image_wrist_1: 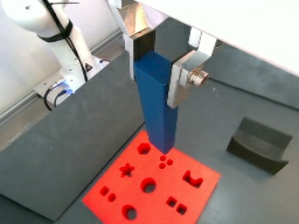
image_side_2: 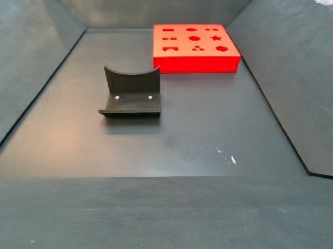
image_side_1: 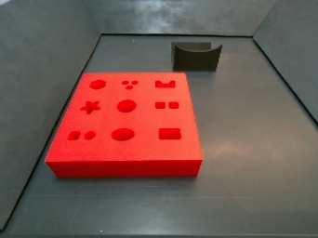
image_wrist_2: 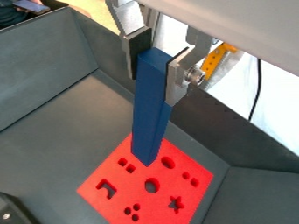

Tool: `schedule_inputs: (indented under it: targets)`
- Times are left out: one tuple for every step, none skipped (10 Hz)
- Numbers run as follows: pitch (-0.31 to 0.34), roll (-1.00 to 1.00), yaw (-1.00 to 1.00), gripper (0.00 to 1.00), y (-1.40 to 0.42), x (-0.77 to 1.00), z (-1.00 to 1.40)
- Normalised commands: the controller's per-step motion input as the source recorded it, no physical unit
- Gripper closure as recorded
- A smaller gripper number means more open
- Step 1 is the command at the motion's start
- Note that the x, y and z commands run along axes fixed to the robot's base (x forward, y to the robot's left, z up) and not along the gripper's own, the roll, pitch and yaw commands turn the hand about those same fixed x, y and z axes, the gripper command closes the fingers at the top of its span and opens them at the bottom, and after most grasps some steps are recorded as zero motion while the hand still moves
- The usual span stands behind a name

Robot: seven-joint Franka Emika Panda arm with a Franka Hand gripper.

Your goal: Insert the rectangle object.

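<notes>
The rectangle object (image_wrist_1: 156, 96), a plain blue bar, hangs upright in the hand (image_wrist_1: 163, 77) and is seen in both wrist views (image_wrist_2: 151, 105). Its upper end is pinched between the flat silver fingers (image_wrist_1: 184, 77); the hand is pressed onto the bar, one plate on either side of it. The lower end hangs free above the red board (image_wrist_1: 152, 184), with a visible gap under it. In both wrist views the tip appears over the board's edge region, near one rim rather than over the middle. Which hole it lines up with cannot be told.

The red board (image_side_1: 125, 125) lies flat on the dark grey surface (image_side_1: 236, 130). Its top face carries many shaped holes: circles, a star, squares, a notched shape and small round dots. A rectangular hole (image_side_1: 170, 134) sits near one corner in a side view. All holes appear empty.

The dark grey block (image_side_2: 130, 92) with the curved notch stands on the surface well apart from the board, upright, notch facing up. In a side view it sits beyond the far edge of the board (image_side_1: 195, 54).

Neither side view shows the hand or the bar; both show only board, block and surface. The surface is bounded by low sloping grey walls (image_side_2: 39, 73).
</notes>
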Motion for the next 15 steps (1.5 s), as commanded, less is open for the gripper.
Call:
schedule_inputs:
  targets:
    - [0.0,0.5,-0.01,1.0,-0.41,0.19,0.1]
    - [0.039,0.35,0.0,1.0,-0.37,0.0,0.21]
    - [-0.003,0.0,0.0,1.0,-0.06,0.0,-0.04]
    - [-0.226,0.05,0.19,1.0,-0.62,0.28,-0.31]
    - [-0.301,0.01,0.55,1.0,-0.37,0.21,-0.2]
    - [-0.264,0.06,0.44,1.0,-0.64,0.23,-0.37]
    - [-0.266,0.07,0.37,1.0,-0.72,0.23,-0.37]
    - [-0.267,0.07,0.33,1.0,-0.75,0.24,-0.37]
    - [-0.269,0.08,0.19,1.0,-0.83,0.35,-0.42]
    - [-0.244,0.13,0.0,1.0,-0.95,0.42,-0.57]
    - [-0.217,0.12,0.0,1.0,-0.97,0.43,-0.68]
    - [-0.037,0.04,0.0,1.0,-0.93,0.57,-0.73]
    - [0.0,0.0,0.0,1.0,-0.88,0.48,-0.73]
    - [0.0,0.0,0.0,1.0,-0.85,0.53,-0.74]
    - [0.123,0.04,0.0,1.0,-0.52,0.76,-0.8]
